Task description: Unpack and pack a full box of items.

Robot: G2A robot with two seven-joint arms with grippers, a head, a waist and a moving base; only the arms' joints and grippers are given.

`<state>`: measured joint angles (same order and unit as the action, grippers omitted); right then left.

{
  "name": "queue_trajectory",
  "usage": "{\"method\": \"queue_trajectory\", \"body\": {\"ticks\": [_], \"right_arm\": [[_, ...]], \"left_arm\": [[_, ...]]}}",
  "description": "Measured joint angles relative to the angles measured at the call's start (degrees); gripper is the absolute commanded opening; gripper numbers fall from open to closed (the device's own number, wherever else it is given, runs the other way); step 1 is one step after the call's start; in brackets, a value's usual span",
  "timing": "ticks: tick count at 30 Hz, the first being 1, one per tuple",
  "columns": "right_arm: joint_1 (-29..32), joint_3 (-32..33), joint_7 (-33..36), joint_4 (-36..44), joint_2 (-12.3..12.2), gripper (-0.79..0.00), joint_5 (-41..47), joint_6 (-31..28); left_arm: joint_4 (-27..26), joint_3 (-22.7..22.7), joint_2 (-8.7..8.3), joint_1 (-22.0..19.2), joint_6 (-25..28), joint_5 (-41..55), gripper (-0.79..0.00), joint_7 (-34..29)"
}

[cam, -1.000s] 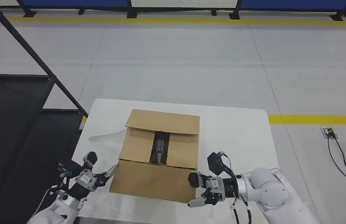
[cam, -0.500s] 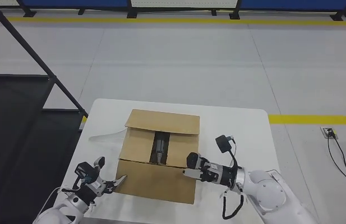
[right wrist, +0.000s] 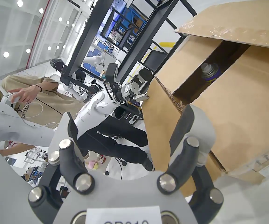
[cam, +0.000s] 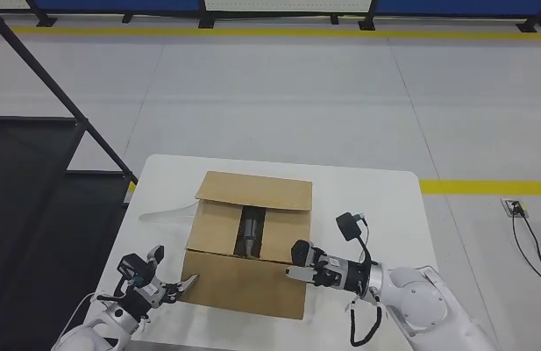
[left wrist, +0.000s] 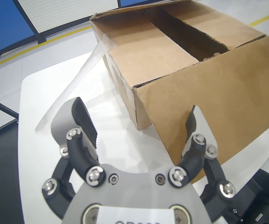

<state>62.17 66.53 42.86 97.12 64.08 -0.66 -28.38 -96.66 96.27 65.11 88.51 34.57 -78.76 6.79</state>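
Fingers [left wrist: 84, 117] newly astride box flap [left wrist: 218, 94].

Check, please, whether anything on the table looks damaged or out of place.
A strip of clear tape hangs loose from a far corner of the cardboard box and trails onto the table. The inner flaps have ragged edges along the gap. Nothing is spilled.

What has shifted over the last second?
The right gripper swung from the near right corner of the front flap of the brown cardboard box up to the flap's right edge, open. The left gripper drew back along the flap's left edge, open. The front flap shifted a little; box and dark spray can stayed put.
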Motion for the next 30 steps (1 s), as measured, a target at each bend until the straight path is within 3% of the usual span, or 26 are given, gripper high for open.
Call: {"method": "queue_trajectory", "body": {"ticks": [10, 30], "right_arm": [[-0.3, -0.9, -0.7, 1.0, 0.2, 0.000, 0.2, 1.7], [-10.5, -6.1, -1.1, -5.5, 2.4, 0.000, 8.2, 9.4]], "left_arm": [[-0.4, -0.5, 0.09, 0.2, -1.0, 0.6, 0.000, 0.1], [2.1, -1.7, -0.10, 0.1, -1.3, 3.2, 0.000, 3.9]]}}
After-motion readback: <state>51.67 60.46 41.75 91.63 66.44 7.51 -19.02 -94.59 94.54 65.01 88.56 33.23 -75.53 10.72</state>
